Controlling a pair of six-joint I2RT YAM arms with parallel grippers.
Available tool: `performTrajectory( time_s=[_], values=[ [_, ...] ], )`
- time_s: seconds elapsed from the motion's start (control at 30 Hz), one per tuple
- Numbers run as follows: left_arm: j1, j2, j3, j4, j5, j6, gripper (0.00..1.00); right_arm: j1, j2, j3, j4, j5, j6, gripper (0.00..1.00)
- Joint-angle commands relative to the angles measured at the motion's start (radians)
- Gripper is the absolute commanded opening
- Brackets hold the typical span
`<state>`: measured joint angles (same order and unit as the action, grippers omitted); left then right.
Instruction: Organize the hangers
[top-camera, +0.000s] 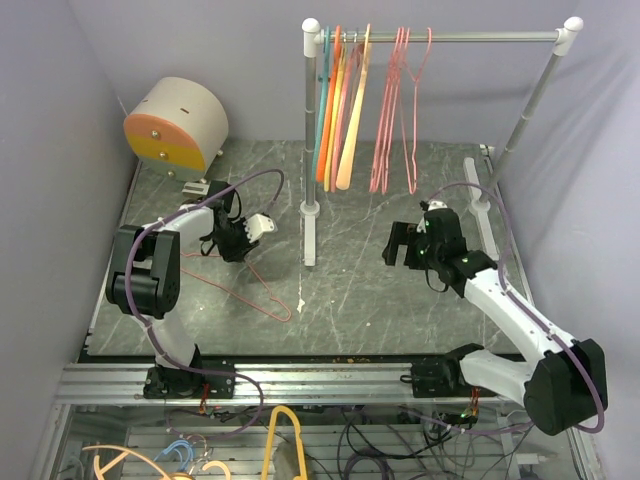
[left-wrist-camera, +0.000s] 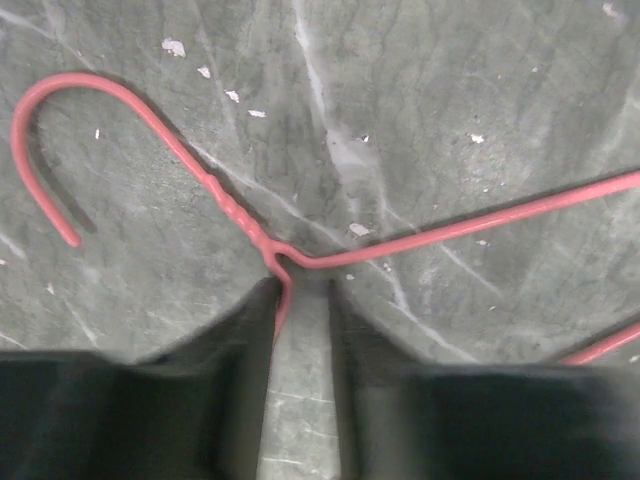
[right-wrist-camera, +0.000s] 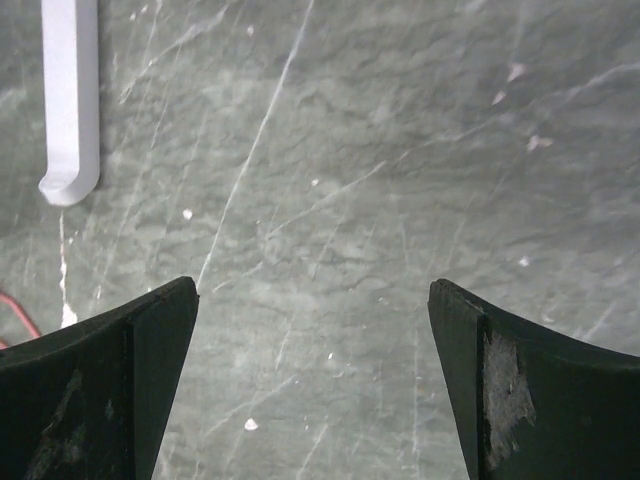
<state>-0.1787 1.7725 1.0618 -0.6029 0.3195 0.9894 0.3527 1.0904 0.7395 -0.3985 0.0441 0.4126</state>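
Observation:
One pink wire hanger (top-camera: 268, 292) lies flat on the grey table (top-camera: 360, 300). In the left wrist view its hook (left-wrist-camera: 60, 110) curls at upper left and its twisted neck (left-wrist-camera: 240, 215) runs down to my fingers. My left gripper (top-camera: 236, 240) (left-wrist-camera: 303, 285) sits low over it, jaws narrowly apart, with one wire against the left finger (left-wrist-camera: 250, 330). Teal (top-camera: 323, 100), orange (top-camera: 332, 110) and peach (top-camera: 350, 120) plastic hangers and several pink wire hangers (top-camera: 392, 110) hang on the rail. My right gripper (top-camera: 400, 245) (right-wrist-camera: 313, 290) is open and empty above bare table.
The silver rail (top-camera: 450, 37) stands on posts with white feet (top-camera: 310, 230), one foot showing in the right wrist view (right-wrist-camera: 70, 100). A round cream-and-orange container (top-camera: 175, 125) sits at back left. A yellow hanger (top-camera: 285, 440) and others lie below the table's front edge.

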Motion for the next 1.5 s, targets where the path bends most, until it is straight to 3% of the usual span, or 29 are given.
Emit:
performTrajectory(
  time_s=[0.0,0.03,0.07,0.23,0.4,0.53,0.77,1.17,1.33,1.37,1.47],
  values=[
    [-0.014,0.081,-0.079,-0.102,-0.034,0.022,0.16,-0.003,-0.032,-0.083,0.14,-0.157,0.052,1.0],
    [-0.023,0.074,-0.09,-0.091,-0.025,0.01,0.08,0.002,-0.037,-0.117,0.182,-0.207,0.057,1.0],
    [-0.034,0.058,-0.101,-0.087,-0.019,0.009,0.07,0.019,-0.043,-0.147,0.225,-0.233,0.067,1.0],
    [-0.074,-0.028,-0.102,-0.132,-0.001,0.007,0.07,0.166,-0.031,-0.21,0.367,-0.283,0.049,1.0],
    [-0.076,-0.128,-0.077,-0.227,0.012,0.027,0.07,0.229,0.048,-0.229,0.474,-0.371,0.06,1.0],
    [-0.077,-0.261,-0.029,-0.313,0.074,0.03,0.07,0.274,0.146,-0.276,0.682,-0.555,0.095,1.0],
    [-0.087,-0.41,0.069,-0.416,0.124,0.016,0.07,0.364,0.397,-0.227,0.911,-0.683,0.064,1.0],
    [-0.099,-0.473,0.109,-0.46,0.152,-0.012,0.07,0.439,0.754,-0.126,1.354,-0.67,0.052,1.0],
    [-0.102,-0.462,0.063,-0.41,0.072,-0.035,0.07,0.441,0.812,-0.039,1.308,-0.654,0.022,0.99],
    [-0.102,-0.453,0.041,-0.385,0.039,-0.044,0.13,0.441,0.81,-0.036,1.296,-0.652,0.018,0.99],
    [-0.099,-0.398,-0.015,-0.315,-0.028,-0.048,0.43,0.441,0.794,-0.052,1.281,-0.647,0.011,0.99]
  ],
)
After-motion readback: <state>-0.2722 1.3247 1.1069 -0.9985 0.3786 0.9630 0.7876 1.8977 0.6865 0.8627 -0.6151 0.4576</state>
